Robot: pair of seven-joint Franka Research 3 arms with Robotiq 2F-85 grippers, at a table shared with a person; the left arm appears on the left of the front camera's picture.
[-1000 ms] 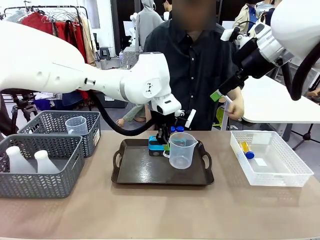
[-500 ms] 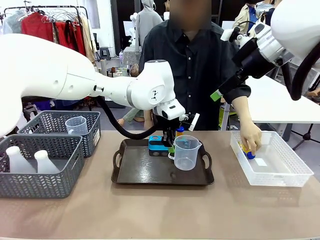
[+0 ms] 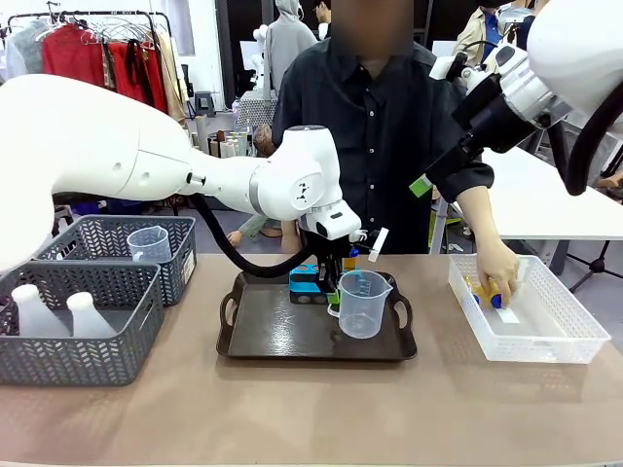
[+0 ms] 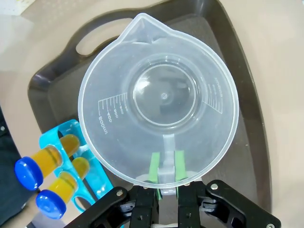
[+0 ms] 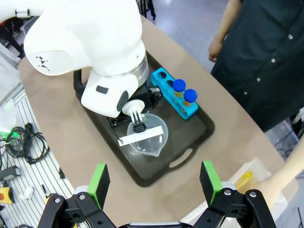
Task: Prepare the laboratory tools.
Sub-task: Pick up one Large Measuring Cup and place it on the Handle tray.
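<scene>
1. Left gripper point(image 4: 165, 167): green pads point(image 4: 153, 167) are closed on the handle of the clear measuring beaker point(image 4: 161, 99), lower centre of the left wrist frame.
2. Beaker is upright and empty, bowl just beyond the fingertips, spout toward the top of the frame.
3. Beaker is over the dark tray point(image 4: 249, 109); cannot tell whether it touches the tray.
4. Blue rack point(image 4: 92, 183), lower left, just beside the beaker, holds two blue-capped tubes point(image 4: 50, 159) of amber liquid.
5. Right gripper point(image 5: 154, 183): fingers are spread wide, holding nothing, well above the table.
6. Front view, right side: the person's hand point(image 3: 498, 272) is inside the clear bin point(image 3: 584, 341), on a third tube point(image 3: 477, 286).
</scene>
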